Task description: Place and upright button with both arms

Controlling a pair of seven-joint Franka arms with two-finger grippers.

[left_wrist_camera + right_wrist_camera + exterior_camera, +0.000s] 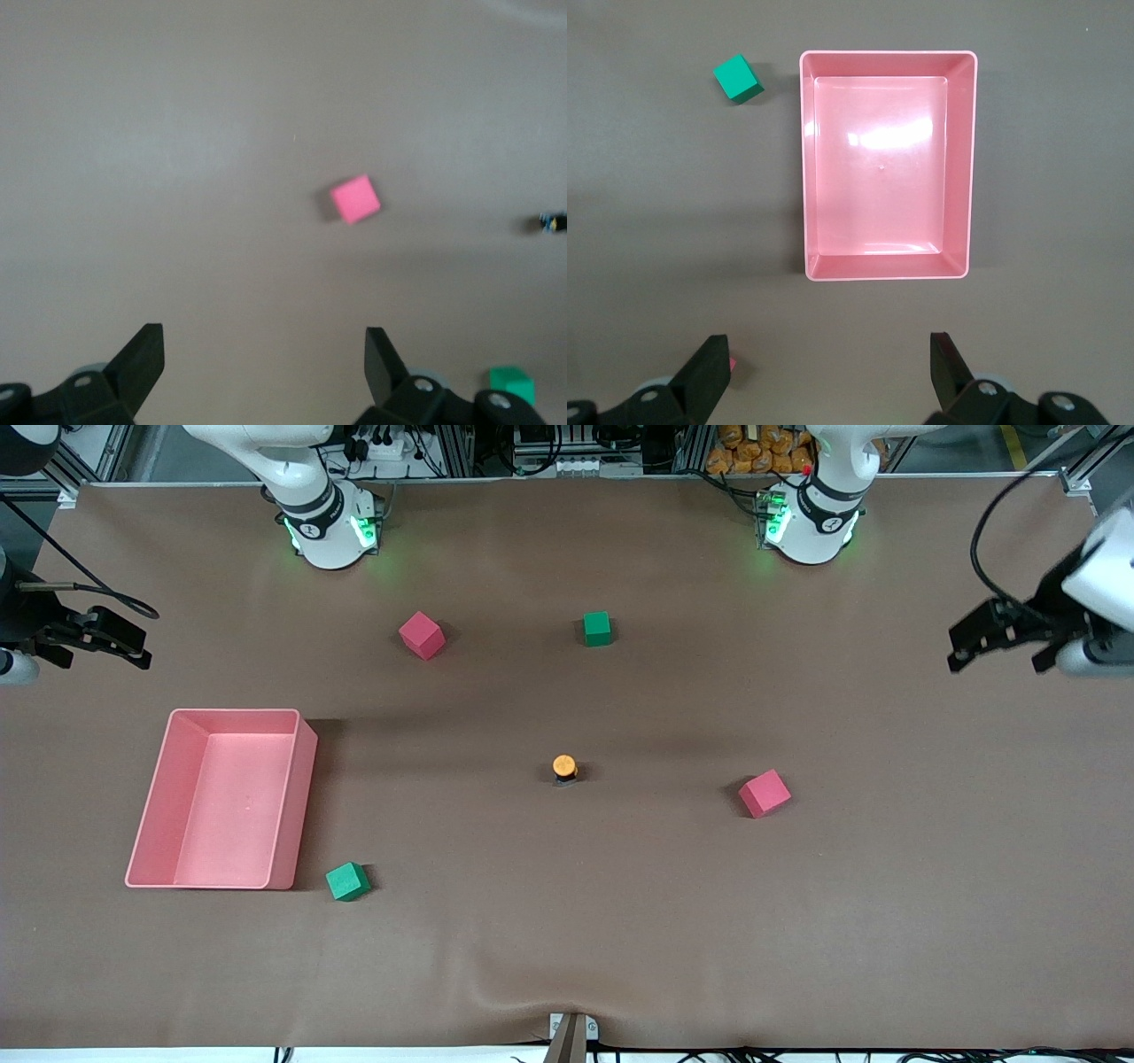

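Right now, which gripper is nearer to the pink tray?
Right. The right gripper is up in the air at the right arm's end of the table, close to the pink tray. The left gripper hangs at the left arm's end, with the button between.

The left end effector (pixel 997 638) is hovering over the counter's left-arm end, fingers (pixel 142 363) spread wide; the right end effector (pixel 97 638) is hovering at the right-arm end, equally spread and empty.

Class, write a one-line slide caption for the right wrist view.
Open right gripper above the table, looking down on an empty pink tray with a green cube beside it.
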